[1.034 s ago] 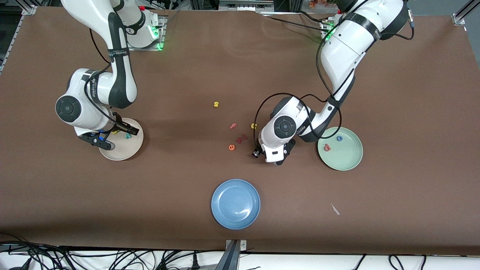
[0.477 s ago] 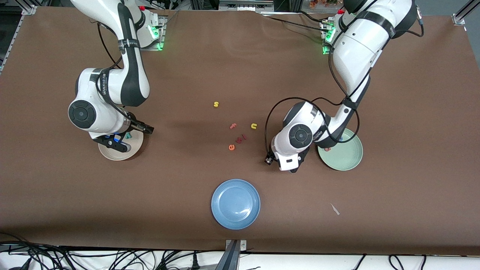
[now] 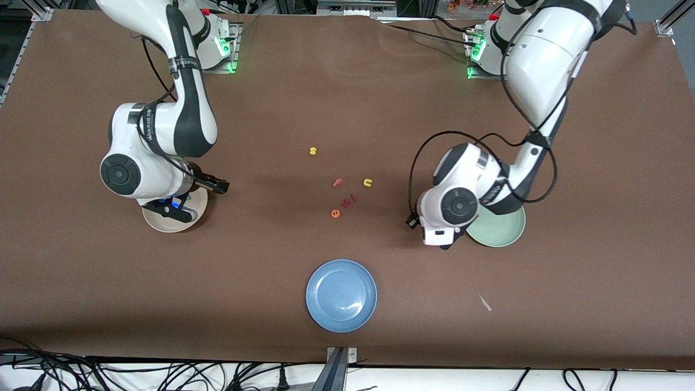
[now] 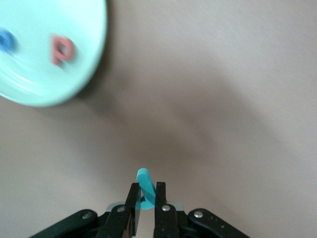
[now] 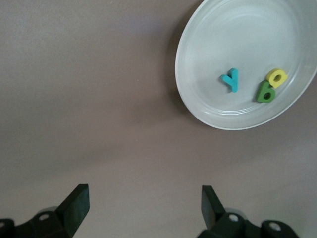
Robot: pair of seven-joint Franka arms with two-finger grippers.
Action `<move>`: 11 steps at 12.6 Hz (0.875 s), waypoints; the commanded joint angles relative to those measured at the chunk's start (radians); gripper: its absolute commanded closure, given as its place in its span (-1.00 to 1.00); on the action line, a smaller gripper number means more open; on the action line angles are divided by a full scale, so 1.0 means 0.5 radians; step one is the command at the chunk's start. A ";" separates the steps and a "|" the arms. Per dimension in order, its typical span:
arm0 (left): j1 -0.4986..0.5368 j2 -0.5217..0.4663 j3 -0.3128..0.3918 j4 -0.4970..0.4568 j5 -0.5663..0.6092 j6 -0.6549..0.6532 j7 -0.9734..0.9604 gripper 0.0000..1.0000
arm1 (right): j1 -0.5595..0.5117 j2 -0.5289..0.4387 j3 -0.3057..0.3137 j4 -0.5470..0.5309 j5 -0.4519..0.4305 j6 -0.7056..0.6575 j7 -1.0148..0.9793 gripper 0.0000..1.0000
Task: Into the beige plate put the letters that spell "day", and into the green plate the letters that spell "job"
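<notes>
Brown cloth is covering the whole table (image 3: 347, 98), with the two white arms reaching down from their bases along its top edge. Toward the right arm's end, the round cream-beige plate (image 3: 163, 222) is lying partly under the right arm's wrist; inside it the teal foam y (image 5: 231, 80), the green foam d (image 5: 265, 92) and the yellow foam a (image 5: 277, 77) are resting, the d and a touching each other. The right gripper (image 5: 143, 206) is hovering over bare cloth just beside that plate, its fingers spread wide and holding nothing.

Toward the left arm's end, the round pale mint-green plate (image 3: 502, 231) is sitting half hidden by the left arm's wrist. The blue foam ring o (image 4: 5, 39) and the salmon-pink foam b (image 4: 62, 49) are lying in it, apart from each other. The left gripper (image 4: 146, 198) is hanging over the cloth beside the plate, its fingers pinching the teal-blue foam j (image 4: 145, 186) upright between them.

Near the table's middle, a yellow s (image 3: 313, 151), a pink f (image 3: 337, 182), a yellow u (image 3: 367, 182) and an orange e (image 3: 335, 213) are lying scattered. A round blue plate (image 3: 341, 295) is sitting nearer the front camera than they are.
</notes>
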 commanded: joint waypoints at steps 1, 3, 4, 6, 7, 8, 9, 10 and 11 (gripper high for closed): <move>0.217 -0.192 -0.004 -0.189 -0.035 -0.108 0.543 1.00 | -0.578 -0.054 0.558 0.160 -0.219 -0.140 0.012 -1.00; 0.350 -0.217 -0.004 -0.208 -0.042 -0.133 0.945 1.00 | -0.959 -0.088 0.998 0.197 -0.495 -0.165 0.009 -1.00; 0.420 -0.214 -0.001 -0.223 -0.042 -0.133 1.111 1.00 | -1.118 -0.125 1.142 0.191 -0.594 -0.165 -0.025 -1.00; 0.537 -0.189 -0.001 -0.245 -0.029 -0.130 1.534 1.00 | -1.297 -0.235 1.254 0.179 -0.613 -0.168 -0.214 -1.00; 0.562 -0.183 -0.001 -0.248 -0.032 -0.127 1.679 1.00 | -1.307 -0.299 1.254 0.176 -0.634 -0.192 -0.315 -1.00; 0.571 -0.168 -0.001 -0.254 -0.026 -0.123 1.769 1.00 | -1.337 -0.370 1.254 0.176 -0.674 -0.256 -0.356 -1.00; 0.577 -0.147 0.002 -0.257 -0.023 -0.111 1.830 1.00 | -1.344 -0.437 1.254 0.179 -0.732 -0.317 -0.423 -1.00; 0.580 -0.098 0.014 -0.263 -0.020 -0.090 1.880 1.00 | -1.338 -0.489 1.251 0.179 -0.784 -0.382 -0.494 -1.00; 0.592 -0.043 0.014 -0.312 -0.005 -0.008 1.883 1.00 | -1.326 -0.529 1.224 0.197 -0.806 -0.465 -0.506 -1.00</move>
